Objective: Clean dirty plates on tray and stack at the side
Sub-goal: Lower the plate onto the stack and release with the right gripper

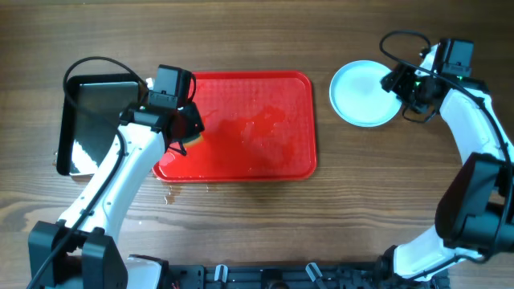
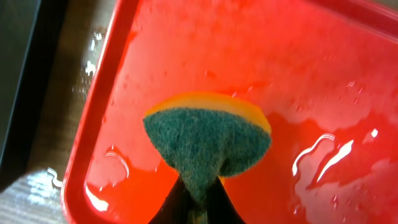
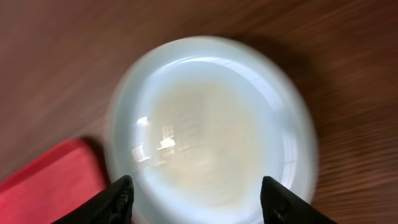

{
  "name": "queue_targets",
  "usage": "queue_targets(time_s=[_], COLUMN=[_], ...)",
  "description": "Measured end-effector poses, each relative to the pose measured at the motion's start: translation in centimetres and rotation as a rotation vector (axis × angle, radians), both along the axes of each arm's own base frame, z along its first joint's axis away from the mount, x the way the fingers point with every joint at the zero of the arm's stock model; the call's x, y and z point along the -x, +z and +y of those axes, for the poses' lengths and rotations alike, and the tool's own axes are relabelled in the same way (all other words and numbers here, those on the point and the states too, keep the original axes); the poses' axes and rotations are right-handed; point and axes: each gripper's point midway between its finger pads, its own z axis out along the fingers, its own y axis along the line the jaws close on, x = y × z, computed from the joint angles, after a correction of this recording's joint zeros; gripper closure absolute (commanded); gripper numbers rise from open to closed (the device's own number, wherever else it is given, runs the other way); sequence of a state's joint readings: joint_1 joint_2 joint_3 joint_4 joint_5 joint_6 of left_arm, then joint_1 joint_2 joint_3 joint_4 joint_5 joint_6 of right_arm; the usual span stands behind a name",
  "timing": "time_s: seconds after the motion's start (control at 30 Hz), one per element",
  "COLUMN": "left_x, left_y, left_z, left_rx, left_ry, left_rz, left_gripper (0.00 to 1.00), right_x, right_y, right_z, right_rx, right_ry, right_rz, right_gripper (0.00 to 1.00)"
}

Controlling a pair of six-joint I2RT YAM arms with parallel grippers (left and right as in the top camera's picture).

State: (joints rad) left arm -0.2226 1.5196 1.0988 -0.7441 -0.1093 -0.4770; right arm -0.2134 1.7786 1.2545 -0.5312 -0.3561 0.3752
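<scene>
The red tray (image 1: pixel 241 124) lies mid-table, wet and holding no plates; it also shows in the left wrist view (image 2: pixel 298 93). A pale blue-white plate (image 1: pixel 363 94) rests on the wood to the tray's right; whether more plates lie under it I cannot tell. It fills the right wrist view (image 3: pixel 211 124). My left gripper (image 1: pixel 186 132) is shut on a green and yellow sponge (image 2: pixel 208 140) over the tray's left end. My right gripper (image 1: pixel 399 83) is open and empty above the plate's right edge, its fingertips (image 3: pixel 199 199) spread wide.
A smaller black glossy tray (image 1: pixel 92 120) lies at the far left, beside the red tray. Water drops lie on the wood by the red tray's front left corner (image 1: pixel 173 197).
</scene>
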Motion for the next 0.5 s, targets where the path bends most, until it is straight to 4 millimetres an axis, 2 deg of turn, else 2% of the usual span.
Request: queue_targets(time_s=[0.07,0.17,0.33,0.37,0.4,0.47,0.5], left_x=[-0.8,-1.8,-2.0,-1.9,-1.5,-1.6,-1.7], left_y=[0.3,0.6,1.1,1.1,1.1,0.8,0.3], left_z=[0.8,4.4,13.0,14.4,16.9,18.5,19.3], left_rx=[0.012,0.022,0.007,0.001,-0.009,-0.013,-0.019], left_ry=[0.034,0.149,0.394,0.43,0.5,0.535,0.545], left_rz=[-0.029,-0.061,-0.103,-0.11,-0.12,-0.126,-0.124], left_gripper=[0.96,0.96,0.96,0.96,0.96,0.96,0.94], right_x=[0.2,1.1,3.7,4.4,5.6,6.5,7.0], right_y=[1.6,3.9,3.9,4.0,4.0,3.9,3.8], right_z=[2.2,7.1,16.0,18.3,21.4,23.6,24.9], right_rx=[-0.048,-0.096,-0.135,-0.136,-0.139,-0.116,-0.103], right_ry=[0.054,0.181,0.409,0.465,0.536,0.574,0.595], right_rz=[-0.03,-0.06,-0.027,-0.026,-0.024,-0.021,-0.02], right_gripper=[0.32,0.32,0.29,0.27,0.27,0.24,0.14])
